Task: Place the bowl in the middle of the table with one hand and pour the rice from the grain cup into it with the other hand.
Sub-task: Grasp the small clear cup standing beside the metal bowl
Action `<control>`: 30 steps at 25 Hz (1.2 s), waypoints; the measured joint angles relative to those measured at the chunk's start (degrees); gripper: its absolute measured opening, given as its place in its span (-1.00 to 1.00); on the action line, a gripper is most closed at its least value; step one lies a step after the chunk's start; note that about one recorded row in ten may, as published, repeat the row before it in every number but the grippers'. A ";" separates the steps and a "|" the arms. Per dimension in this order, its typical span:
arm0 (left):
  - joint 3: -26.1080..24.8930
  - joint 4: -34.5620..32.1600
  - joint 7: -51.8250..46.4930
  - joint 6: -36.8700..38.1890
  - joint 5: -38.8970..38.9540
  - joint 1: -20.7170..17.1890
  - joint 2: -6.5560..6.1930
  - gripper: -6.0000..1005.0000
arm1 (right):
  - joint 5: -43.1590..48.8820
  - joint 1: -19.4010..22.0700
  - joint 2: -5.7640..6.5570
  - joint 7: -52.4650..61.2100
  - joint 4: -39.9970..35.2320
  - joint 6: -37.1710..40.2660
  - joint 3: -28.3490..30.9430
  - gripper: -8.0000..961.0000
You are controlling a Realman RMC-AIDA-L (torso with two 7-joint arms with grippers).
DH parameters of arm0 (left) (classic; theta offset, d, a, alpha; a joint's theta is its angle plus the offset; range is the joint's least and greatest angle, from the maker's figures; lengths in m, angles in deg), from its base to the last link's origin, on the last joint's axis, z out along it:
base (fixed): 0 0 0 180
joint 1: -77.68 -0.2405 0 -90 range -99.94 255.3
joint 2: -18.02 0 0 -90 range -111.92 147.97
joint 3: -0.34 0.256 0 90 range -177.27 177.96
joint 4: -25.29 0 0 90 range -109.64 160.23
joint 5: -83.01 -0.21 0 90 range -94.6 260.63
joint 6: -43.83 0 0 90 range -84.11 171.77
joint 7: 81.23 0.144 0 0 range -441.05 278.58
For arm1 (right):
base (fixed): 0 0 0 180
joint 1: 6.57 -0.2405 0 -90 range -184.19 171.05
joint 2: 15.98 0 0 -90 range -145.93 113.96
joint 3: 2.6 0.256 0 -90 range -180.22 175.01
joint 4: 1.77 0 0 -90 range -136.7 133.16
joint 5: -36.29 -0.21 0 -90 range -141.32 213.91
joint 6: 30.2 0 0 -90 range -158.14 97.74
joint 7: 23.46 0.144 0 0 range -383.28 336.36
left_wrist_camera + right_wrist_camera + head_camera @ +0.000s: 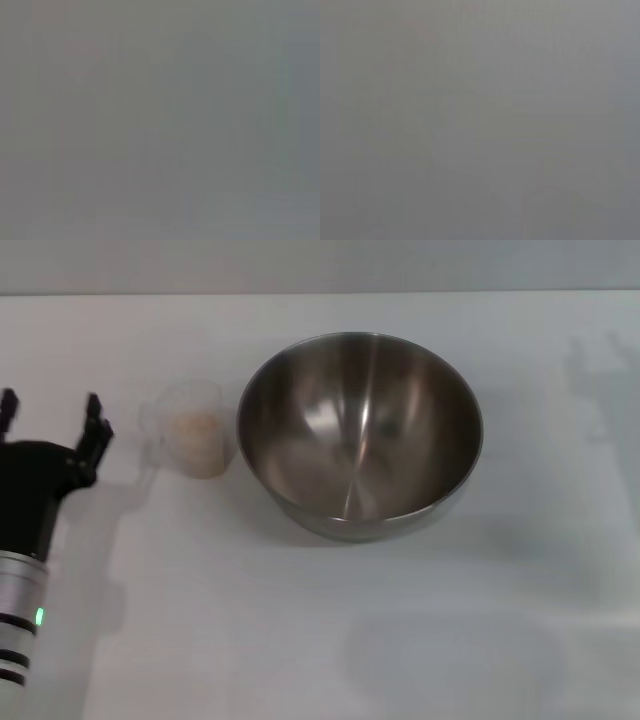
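Left hand spread beside an untouched grain cup; the right hand is out of view.

The black two-fingered left hand (pixel 52 430) sits at nine o'clock, fingers spread, empty. Beyond it, the small clear plastic grain cup (pixel 193 430) of pale rice (pixel 196 425) looks light and tippable; grip its wall. The large stainless-steel bowl (pixel 360 435), probably slippery, sits near the white table's (pixel 300 640) centre.

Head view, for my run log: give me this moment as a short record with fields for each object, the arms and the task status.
bowl: upright on the table, near its middle, empty
cup: upright just left of the bowl, apart from it
rice: in the cup, none poured
left gripper: left of the cup, jaws open, holding nothing
right gripper: not in view
wrist views: show nothing usable
status: bowl placed; pour not yet begun
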 joint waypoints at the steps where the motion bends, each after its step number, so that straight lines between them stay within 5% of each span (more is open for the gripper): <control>1: 0.95 0.38 0.78 -0.77 1.28 0.12 0.00 0.72 | -0.01 0.02 0.03 0.00 -0.24 -0.17 0.02 0.06; 30: 5.83 3.39 4.16 -12.54 11.51 3.86 0.00 0.72 | -0.13 -0.26 1.02 0.00 -1.86 -2.43 -0.06 0.06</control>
